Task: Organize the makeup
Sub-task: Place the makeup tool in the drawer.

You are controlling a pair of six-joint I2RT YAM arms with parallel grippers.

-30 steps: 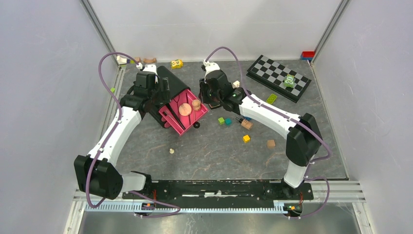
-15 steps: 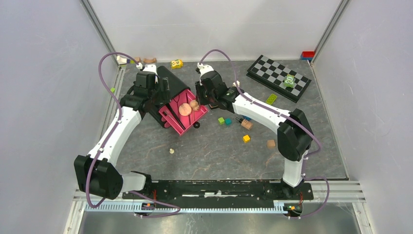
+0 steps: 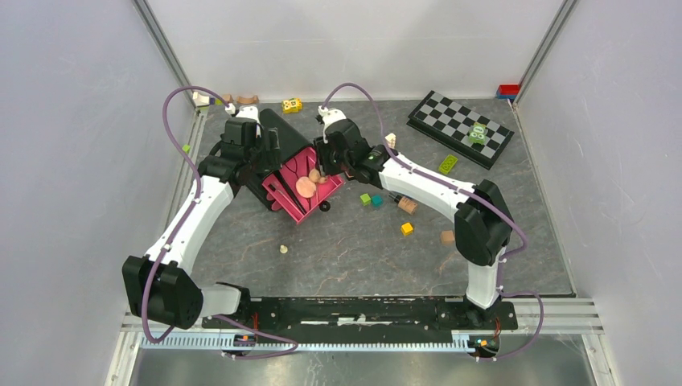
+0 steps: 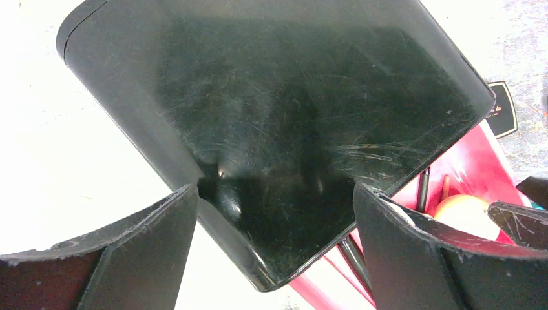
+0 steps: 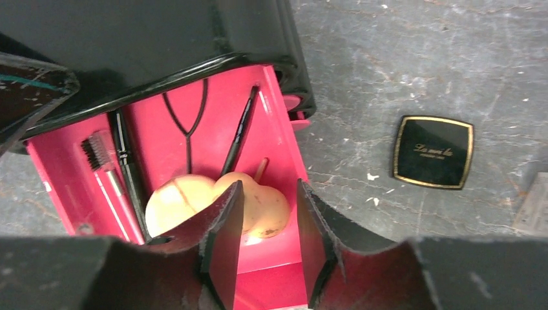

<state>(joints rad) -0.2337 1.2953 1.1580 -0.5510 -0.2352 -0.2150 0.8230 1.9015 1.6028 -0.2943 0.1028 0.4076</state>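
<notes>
Two blocks: yellow block point(image 3: 407, 228) and green block point(image 3: 365, 199), loose on worktop point(image 5: 388, 64), right of case point(image 5: 274, 139)
Case: pink, lid point(image 4: 278, 116) open
Inside: puff point(image 5: 171, 203) touching sponge point(image 5: 268, 206); brushes point(image 5: 239, 132) behind them
Right hand point(image 5: 268, 187): over sponge, fingers parted, holding nothing
Left hand point(image 4: 274, 194): jaws wide, over lid
Compact point(image 5: 433, 152): on worktop, apart from case
Far right: chessboard point(image 3: 458, 125)

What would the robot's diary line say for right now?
left gripper: open over black lid | right gripper: open over peach sponge | peach sponge: inside pink case | black compact: outside case
</notes>
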